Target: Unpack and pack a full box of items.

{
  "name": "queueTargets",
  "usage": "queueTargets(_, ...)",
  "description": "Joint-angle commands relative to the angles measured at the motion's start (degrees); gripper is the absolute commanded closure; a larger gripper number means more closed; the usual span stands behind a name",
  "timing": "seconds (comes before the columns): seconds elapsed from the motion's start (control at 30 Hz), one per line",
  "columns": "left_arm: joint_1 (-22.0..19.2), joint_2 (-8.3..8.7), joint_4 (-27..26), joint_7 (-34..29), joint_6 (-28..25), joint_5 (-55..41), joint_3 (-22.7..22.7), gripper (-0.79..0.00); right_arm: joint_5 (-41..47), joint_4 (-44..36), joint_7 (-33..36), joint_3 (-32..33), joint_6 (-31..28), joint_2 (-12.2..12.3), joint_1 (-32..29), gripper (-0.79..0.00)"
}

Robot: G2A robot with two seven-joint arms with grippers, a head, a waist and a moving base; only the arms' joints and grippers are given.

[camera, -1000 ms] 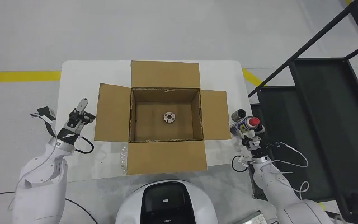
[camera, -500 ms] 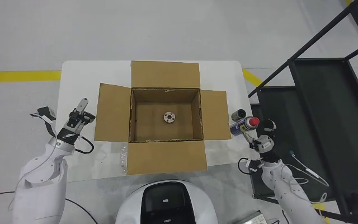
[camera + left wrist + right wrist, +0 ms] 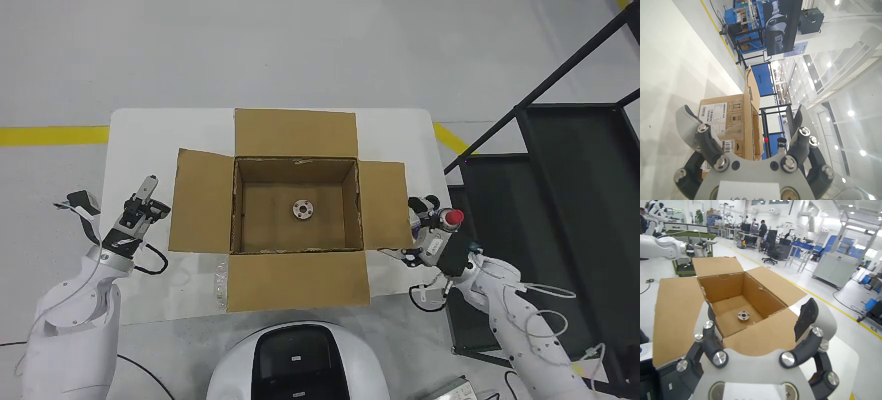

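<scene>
An open cardboard box (image 3: 200, 200) stands in the middle of the white table (image 3: 140, 140), all its flaps folded out. On its floor lies one small round metal flange (image 3: 302, 209), which the right wrist view shows as the flange (image 3: 743, 316) inside the box (image 3: 677, 306). My right gripper (image 3: 413, 232) hangs open over the outer edge of the box's right flap, with nothing between its fingers (image 3: 808, 317). My left gripper (image 3: 150, 195) is open and empty beside the left flap. It points forward past the box's left side (image 3: 721, 113).
Two spray cans stand at the table's right edge, one with a grey cap (image 3: 430, 203) and one with a red cap (image 3: 454, 217), right behind my right gripper. A clear plastic bottle (image 3: 220, 280) lies by the box's near-left corner. A dark metal rack stands right of the table.
My right arm swung out past the table's right edge, then came back in to the box's right flap. The left arm stayed put.
</scene>
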Motion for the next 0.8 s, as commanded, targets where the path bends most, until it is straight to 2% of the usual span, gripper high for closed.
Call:
queueTargets(0.0,0.0,0.0,0.0,0.0,0.0,0.0,0.0,-0.785,1.1,-1.5,6.2,-0.9,-2.5,0.0,0.4,-0.785)
queueTargets(0.07,0.0,0.0,0.0,0.0,0.0,0.0,0.0,-0.785,5.8,-2.5,11.9,-1.2,-4.3,-0.2,1.4,-0.785)
queueTargets(0.13,0.0,0.0,0.0,0.0,0.0,0.0,0.0,-0.785,9.8,-3.7,14.8,-1.9,-5.8,-0.3,1.3,-0.785)
queueTargets(0.77,0.0,0.0,0.0,0.0,0.0,0.0,0.0,-0.785,9.8,-3.7,14.8,-1.9,-5.8,-0.3,1.3,-0.785)
